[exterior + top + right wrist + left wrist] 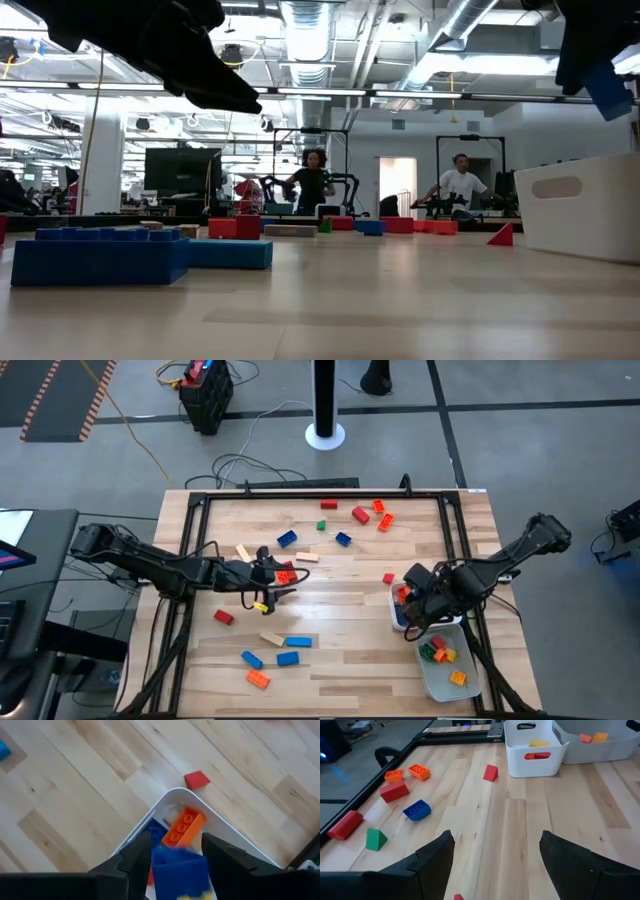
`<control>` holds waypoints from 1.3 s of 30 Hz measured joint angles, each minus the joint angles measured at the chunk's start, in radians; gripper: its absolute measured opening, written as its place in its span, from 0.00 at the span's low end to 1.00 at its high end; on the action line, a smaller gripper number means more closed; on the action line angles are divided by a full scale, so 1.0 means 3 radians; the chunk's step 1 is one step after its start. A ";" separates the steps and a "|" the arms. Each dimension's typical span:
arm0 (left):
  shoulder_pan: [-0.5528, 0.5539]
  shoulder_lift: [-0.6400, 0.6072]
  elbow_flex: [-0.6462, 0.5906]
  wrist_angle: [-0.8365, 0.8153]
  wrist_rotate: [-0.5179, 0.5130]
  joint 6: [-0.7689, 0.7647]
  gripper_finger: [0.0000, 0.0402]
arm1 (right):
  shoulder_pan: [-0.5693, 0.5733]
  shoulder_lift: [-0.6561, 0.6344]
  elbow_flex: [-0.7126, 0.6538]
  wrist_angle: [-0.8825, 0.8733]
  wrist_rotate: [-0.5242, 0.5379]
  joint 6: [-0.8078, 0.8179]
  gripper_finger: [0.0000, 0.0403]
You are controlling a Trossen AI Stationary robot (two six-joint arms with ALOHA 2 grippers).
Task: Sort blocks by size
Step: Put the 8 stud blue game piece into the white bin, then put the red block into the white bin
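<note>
Between the right tool's (172, 865) fingers we see a blue block (179, 870), held over the white tray (235, 840) at 3 o'clock on the counter (330, 575). Drop direction: straight below. Left tool (268, 578) wide, empty, mid-counter; loose blocks (290, 650) lie around it.

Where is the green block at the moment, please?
In the high view, the green block sits near the table's far edge, about midway across, just near of a red block; the left wrist view shows it as a wedge.
</note>
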 joint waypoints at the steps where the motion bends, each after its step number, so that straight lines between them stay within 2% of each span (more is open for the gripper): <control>1: 0.0000 0.0000 0.0000 -0.0001 0.0000 0.0003 0.70 | -0.0007 -0.0001 0.0000 -0.0004 -0.0007 0.0001 0.50; 4: 0.0000 0.0000 0.0000 -0.0008 0.0001 0.0006 0.70 | -0.0038 -0.0001 0.0000 -0.0004 -0.0035 -0.0004 0.52; 8: 0.0000 -0.0024 -0.0001 -0.0068 0.0004 0.0042 0.70 | -0.0120 -0.0001 0.0000 0.0000 -0.0298 -0.0067 0.58; 12: 0.0003 -0.0204 0.0000 -0.0435 -0.0067 0.0107 0.70 | -0.0208 0.0001 0.0054 0.0105 -0.0352 -0.0223 0.61; 15: 0.0077 -0.0409 0.0000 -0.0780 -0.0131 0.0099 0.70 | -0.0233 0.0001 0.0092 0.0498 -0.0098 -0.0512 0.62; 18: 0.0275 -0.0446 0.0000 -0.1023 -0.0156 -0.0038 0.70 | -0.0206 0.0003 0.0001 0.1227 0.0481 -0.1074 0.62; 21: 0.0521 -0.0305 0.0000 -0.1191 0.0046 -0.0184 0.70 | -0.0254 0.0032 -0.0224 0.1975 0.0907 -0.1689 0.62; 26: 0.0827 0.0008 0.0019 -0.1284 0.0323 -0.0036 0.70 | -0.0476 0.0225 -0.0526 0.2890 0.0955 -0.2475 0.62; 33: 0.1154 0.0440 0.0426 -0.1468 0.0592 0.0073 0.70 | -0.0807 0.0557 -0.0532 0.3420 0.0936 -0.3127 0.62; 39: 0.1328 0.0969 0.0686 -0.1510 0.0829 0.0159 0.70 | -0.0886 0.0762 -0.0530 0.3505 0.0767 -0.3214 0.62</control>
